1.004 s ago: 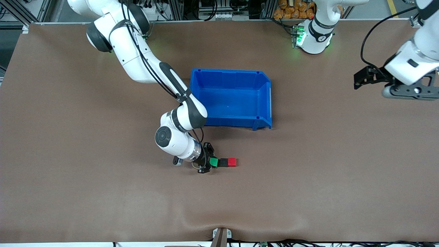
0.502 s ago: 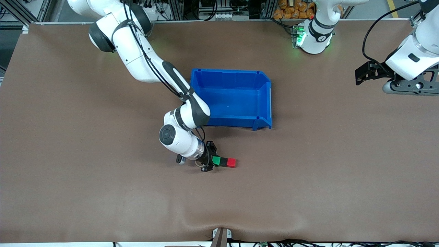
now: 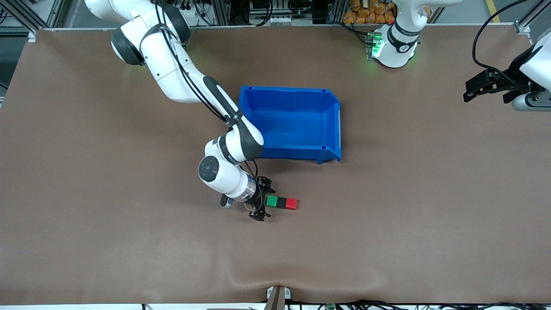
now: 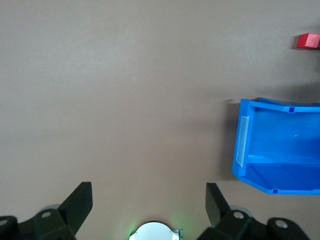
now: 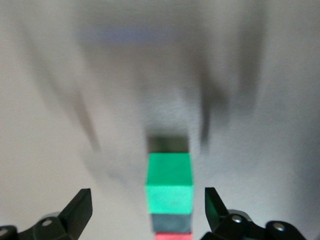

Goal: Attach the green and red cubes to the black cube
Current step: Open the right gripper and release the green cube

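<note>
The green cube (image 3: 271,201), the black cube (image 3: 281,202) and the red cube (image 3: 291,203) lie in a touching row on the table, nearer the front camera than the blue bin. My right gripper (image 3: 264,199) is low at the green end of the row, open, with a finger on each side of it and touching nothing. In the right wrist view the green cube (image 5: 169,184), black cube (image 5: 171,222) and red cube (image 5: 172,236) sit between the spread fingers of the right gripper (image 5: 146,202). My left gripper (image 3: 473,88) is open and empty, up over the left arm's end of the table.
The blue bin (image 3: 333,129) stands empty at mid-table, beside the right arm's forearm. The left wrist view shows the bin (image 4: 240,142), the red cube (image 4: 308,41) and the open left gripper (image 4: 148,200) over bare table.
My right gripper has opened and let go of the green cube, which now rests against the black cube. The left arm has drawn away toward its end of the table.
</note>
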Robot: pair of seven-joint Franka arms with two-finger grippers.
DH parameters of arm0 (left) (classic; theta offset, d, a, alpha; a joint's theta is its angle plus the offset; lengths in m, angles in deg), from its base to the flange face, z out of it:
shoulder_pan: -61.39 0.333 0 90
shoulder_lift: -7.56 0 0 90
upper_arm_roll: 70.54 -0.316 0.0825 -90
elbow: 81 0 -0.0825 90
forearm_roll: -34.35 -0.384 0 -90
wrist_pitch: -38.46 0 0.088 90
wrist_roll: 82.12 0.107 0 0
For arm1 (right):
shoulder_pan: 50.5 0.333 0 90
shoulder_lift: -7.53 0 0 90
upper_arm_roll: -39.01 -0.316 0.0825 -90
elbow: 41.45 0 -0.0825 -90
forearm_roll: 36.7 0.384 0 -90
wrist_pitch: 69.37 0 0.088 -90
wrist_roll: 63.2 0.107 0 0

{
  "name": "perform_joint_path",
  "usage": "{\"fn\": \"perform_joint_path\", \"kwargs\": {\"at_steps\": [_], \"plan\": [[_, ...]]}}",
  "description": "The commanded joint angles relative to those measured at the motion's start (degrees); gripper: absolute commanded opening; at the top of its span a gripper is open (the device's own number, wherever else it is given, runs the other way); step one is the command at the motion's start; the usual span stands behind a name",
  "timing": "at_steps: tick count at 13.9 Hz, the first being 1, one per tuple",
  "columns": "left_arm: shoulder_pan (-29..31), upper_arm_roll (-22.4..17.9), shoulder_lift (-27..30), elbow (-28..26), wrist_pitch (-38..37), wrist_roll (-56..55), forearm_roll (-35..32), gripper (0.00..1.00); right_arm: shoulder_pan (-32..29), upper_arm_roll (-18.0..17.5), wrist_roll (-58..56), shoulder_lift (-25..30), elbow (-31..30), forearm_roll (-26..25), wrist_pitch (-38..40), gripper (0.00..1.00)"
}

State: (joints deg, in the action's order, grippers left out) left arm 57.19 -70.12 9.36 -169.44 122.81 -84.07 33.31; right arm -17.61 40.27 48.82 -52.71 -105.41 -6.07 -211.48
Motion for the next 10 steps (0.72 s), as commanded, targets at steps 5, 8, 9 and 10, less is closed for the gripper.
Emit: {"fn": "perform_joint_path", "kwargs": {"at_steps": [5,8,9,10], "plan": [[-0.28,0.64,-1.01,0.90,-2.09,0.46,0.43,1.00,-5.98,-0.12,-0.49,7.14,-0.02,0.31,15.35,1.00],[-0.37,0.64,-1.10,0.81,-2.09,-0.24,0.87,1.00,-10.28,-0.38,-6.95,8.99,0.33,0.48,23.35,1.00],[-0.19,0.64,-1.10,0.81,-2.17,-0.15,0.87,1.00,-12.30,-0.65,-11.26,9.52,0.51,1.09,25.55,1.00],[-0.19,0.64,-1.10,0.81,-2.17,-0.15,0.87,1.00,-13.54,-0.65,-12.34,11.35,0.51,1.53,28.71,1.00]]}}
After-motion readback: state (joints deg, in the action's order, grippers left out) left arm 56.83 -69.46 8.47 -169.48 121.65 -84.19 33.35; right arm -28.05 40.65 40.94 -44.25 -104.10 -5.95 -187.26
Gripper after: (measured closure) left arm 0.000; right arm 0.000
